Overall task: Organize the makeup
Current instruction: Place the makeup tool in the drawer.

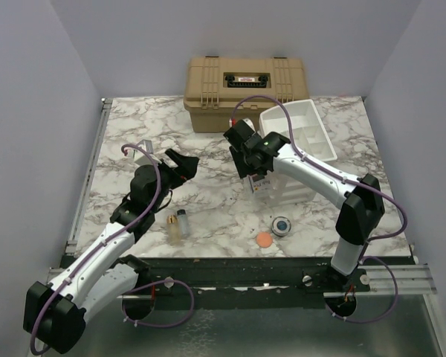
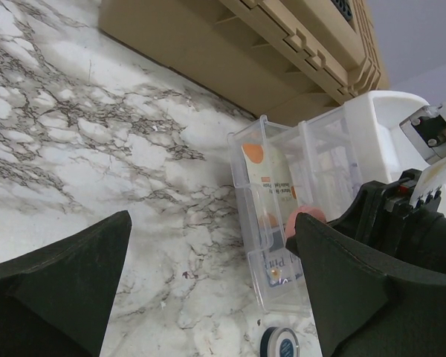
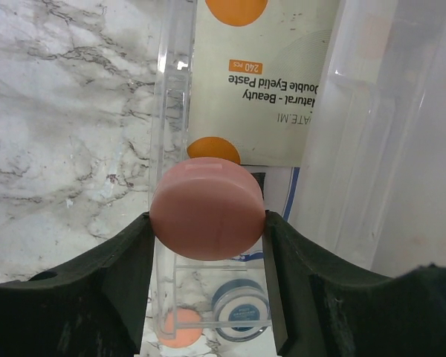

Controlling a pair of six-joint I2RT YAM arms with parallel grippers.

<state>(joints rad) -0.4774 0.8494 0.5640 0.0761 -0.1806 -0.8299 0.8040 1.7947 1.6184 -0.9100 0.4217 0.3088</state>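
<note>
right pincer [image 3: 208,223] grips pink disc [image 3: 208,207], seemingly over organizer [image 3: 171,97].

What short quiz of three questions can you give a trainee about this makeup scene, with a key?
1. True or false: the right gripper is shut on the pink disc.
2. Which thing lies nearest the orange disc on the table? A the dark jar; B the two clear bottles; C the tan case.
3. Fill in: the left gripper stands ___ and holds nothing.
Key: 1 true; 2 A; 3 open.
</note>
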